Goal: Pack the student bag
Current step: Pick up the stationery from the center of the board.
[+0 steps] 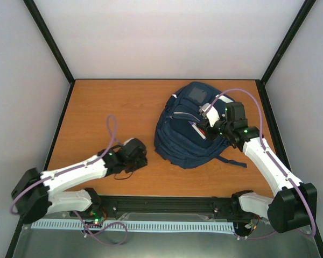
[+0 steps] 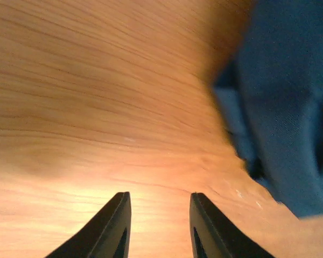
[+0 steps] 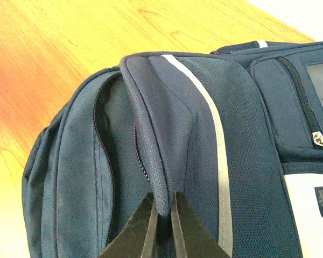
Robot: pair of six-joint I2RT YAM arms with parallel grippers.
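Observation:
The student bag [image 1: 185,134], a navy blue backpack with a thin white stripe, lies on the wooden table at centre right. My right gripper [image 3: 162,207] is shut on a raised fold of the bag's fabric [image 3: 151,134] beside an open zipper, lifting the flap; in the top view it [image 1: 209,124] sits over the bag's right side. My left gripper [image 2: 159,201] is open and empty, low over bare wood, with the bag's blue edge [image 2: 290,107] to its right. In the top view it [image 1: 140,156] is moving, left of the bag.
A thin dark cable loop [image 1: 124,174] hangs from the left gripper. The table [image 1: 107,102] is walled by black frame posts and white panels. A bag strap [image 1: 231,160] trails towards the right arm.

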